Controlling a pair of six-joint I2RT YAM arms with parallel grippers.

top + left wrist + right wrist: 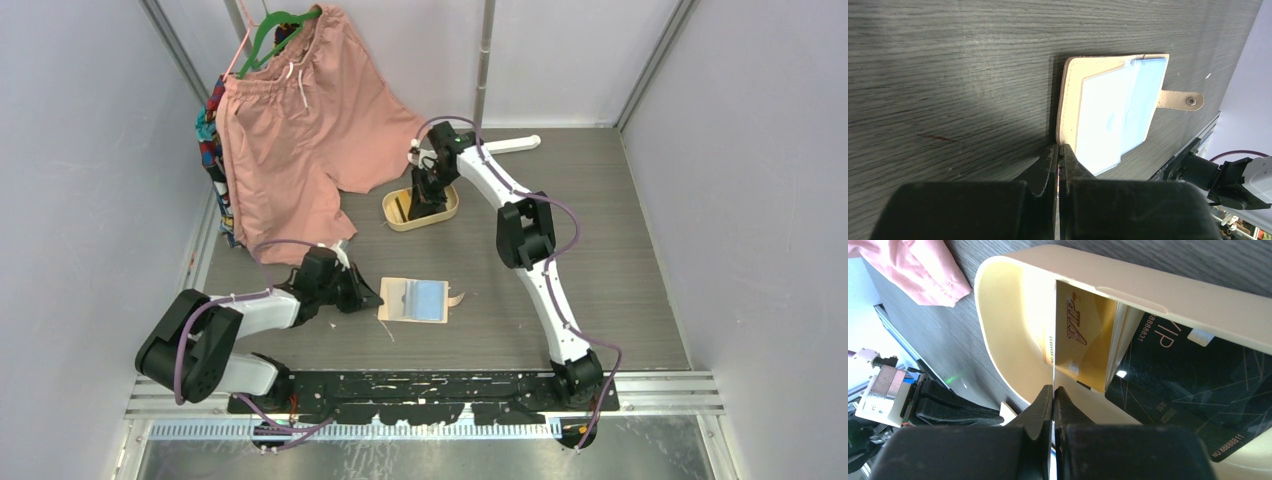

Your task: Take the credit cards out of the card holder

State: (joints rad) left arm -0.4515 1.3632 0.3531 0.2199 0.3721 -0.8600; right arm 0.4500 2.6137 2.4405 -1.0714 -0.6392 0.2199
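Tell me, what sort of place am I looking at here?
Probably a robot testing booth: plain white panel walls enclose a grey wood-grain table, two white-and-black robot arms are bolted at its near edge, and pink shorts on a green hanger hang nearby.

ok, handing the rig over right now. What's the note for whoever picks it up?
Left claw: shut, tips at the left edge of the open card holder, which lies flat on the table.
Right claw: shut on a gold card, held on edge inside the tan tray.
Done: a black card lies in the tray.
Left: release the gold card, then check the holder's blue pockets. I cannot tell whether any card is in them.
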